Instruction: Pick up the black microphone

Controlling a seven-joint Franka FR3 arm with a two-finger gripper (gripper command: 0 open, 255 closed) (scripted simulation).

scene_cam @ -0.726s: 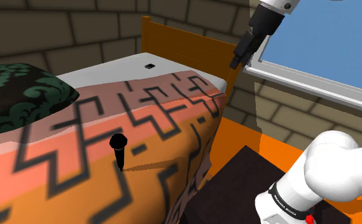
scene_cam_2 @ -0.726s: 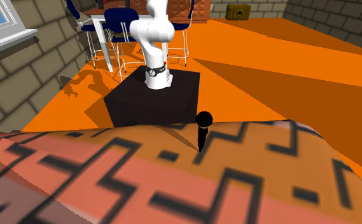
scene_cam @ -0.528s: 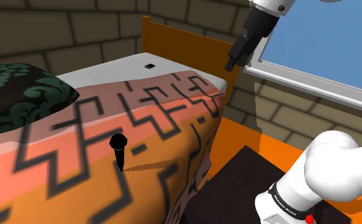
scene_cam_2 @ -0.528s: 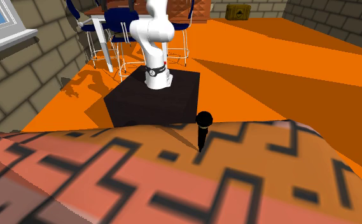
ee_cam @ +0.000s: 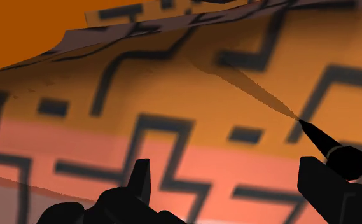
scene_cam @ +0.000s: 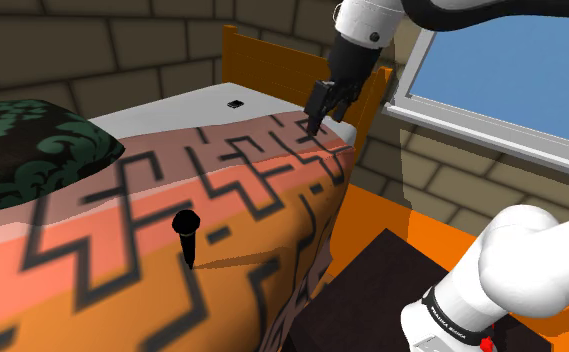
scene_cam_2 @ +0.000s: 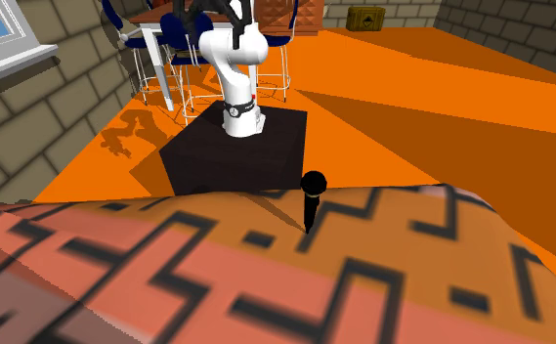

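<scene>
Closest to me, the dark stand (scene_cam: 367,290) carries the white arm's base (scene_cam: 517,270). Just past it, near the bed's edge on that side, the black microphone (scene_cam: 186,236) stands upright on the orange and salmon zigzag blanket (scene_cam: 122,215), round head up, handle tapering to a point. I'd judge it light and rigid, with a smooth, probably slick body. It is poised on so small a foot that a careless nudge would likely tip it onto the soft cover. The best hold looks to be the upper handle just under the head, where the shaft is thickest and the bulge above would keep it from slipping through. Farther along the bed the black gripper (scene_cam: 315,118) hangs over the blanket, well apart from the microphone. In the wrist view its fingers (ee_cam: 138,184) stand wide apart with nothing between them, and the microphone lies off beside one finger, untouched. Beyond are a dark green pillow (scene_cam: 32,150), the orange headboard (scene_cam: 272,62) and a window (scene_cam: 512,70).
</scene>
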